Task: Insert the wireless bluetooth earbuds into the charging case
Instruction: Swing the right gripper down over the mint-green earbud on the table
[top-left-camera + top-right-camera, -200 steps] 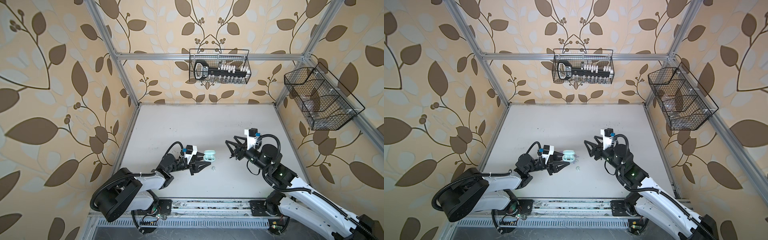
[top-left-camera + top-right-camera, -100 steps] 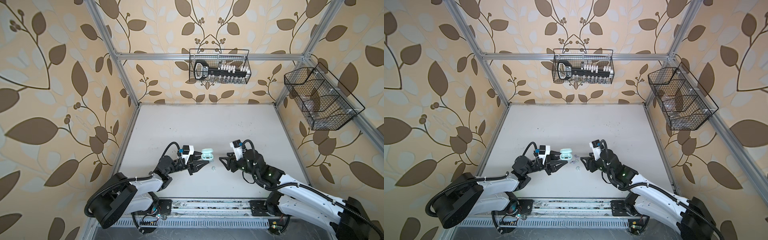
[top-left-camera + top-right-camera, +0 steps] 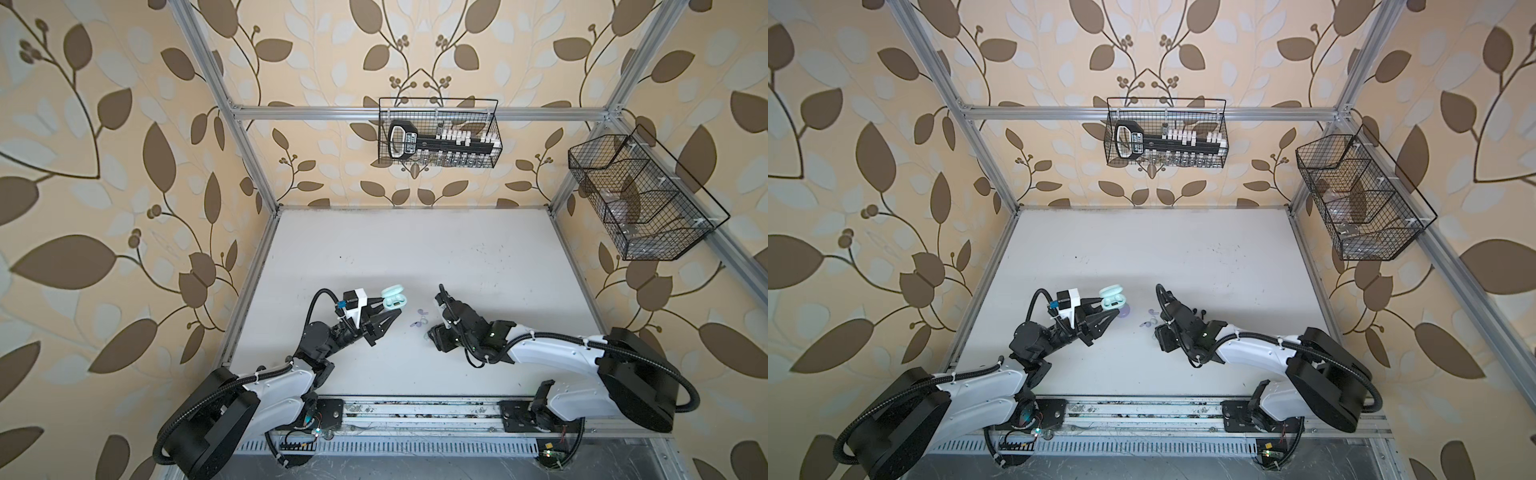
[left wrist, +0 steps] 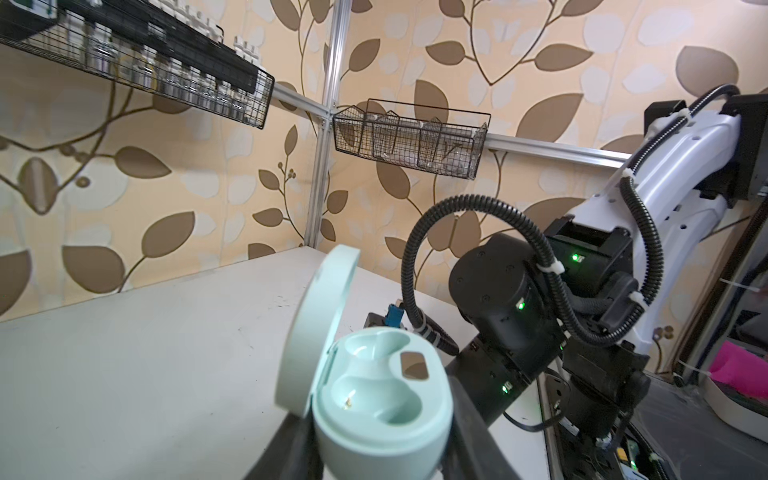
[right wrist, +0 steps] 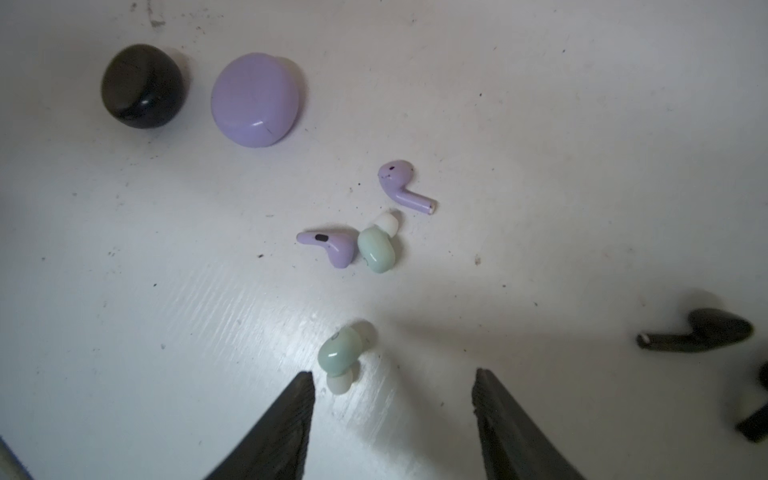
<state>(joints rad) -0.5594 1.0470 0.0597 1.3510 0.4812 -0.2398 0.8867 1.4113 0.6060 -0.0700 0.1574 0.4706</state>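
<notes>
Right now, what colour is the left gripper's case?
The case is mint green; left wrist view shows it best.

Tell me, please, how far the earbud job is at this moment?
Done: nothing seated yet; the mint case is open and empty. In hand: the left fingers hold that case, and the right fingers stand open over a mint earbud on the table. Left: the second mint earbud, purple earbuds and black earbuds lie loose; the purple case and black case are shut.
</notes>
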